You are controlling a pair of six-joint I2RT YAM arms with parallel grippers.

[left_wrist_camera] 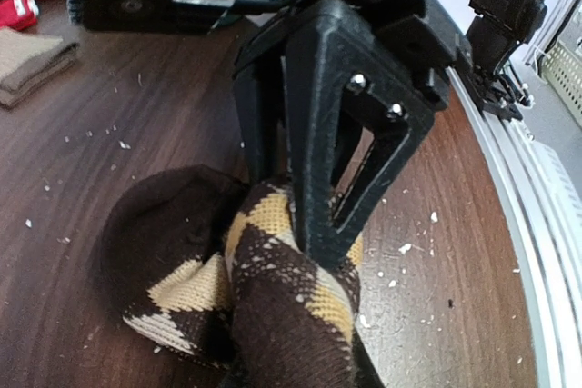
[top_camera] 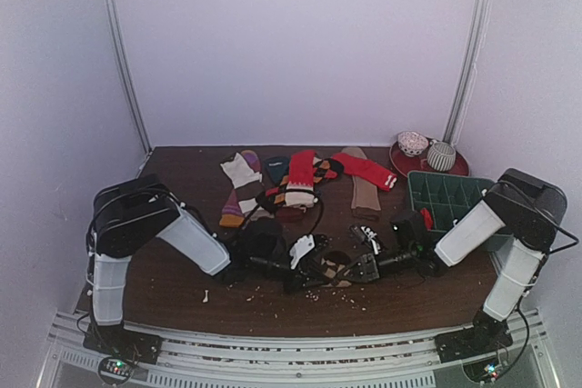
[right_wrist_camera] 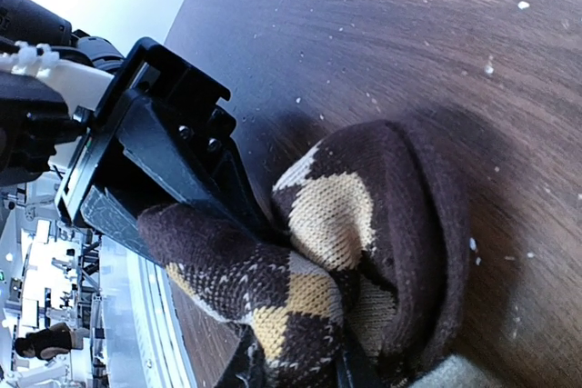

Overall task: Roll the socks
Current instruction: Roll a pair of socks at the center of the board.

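Note:
The dark brown argyle sock (top_camera: 332,270) lies bunched at the front middle of the table, between my two grippers. My left gripper (top_camera: 309,272) comes in from the left and my right gripper (top_camera: 353,269) from the right, tips almost meeting. In the left wrist view the argyle sock (left_wrist_camera: 273,297) covers my left gripper (left_wrist_camera: 300,377), and the right gripper's black fingers (left_wrist_camera: 332,152) press into the cloth from above. In the right wrist view my right gripper (right_wrist_camera: 300,374) pinches a fold of the argyle sock (right_wrist_camera: 336,215). The red sock (top_camera: 301,170) with its striped cuff lies at the back in a pile.
Other loose socks (top_camera: 241,172) and a tan sock (top_camera: 365,190) lie across the back. A green compartment bin (top_camera: 450,199) stands at the right, with a red plate (top_camera: 405,163) of cups behind it. Pale crumbs dot the wood. A metal rail (top_camera: 300,338) runs along the front edge.

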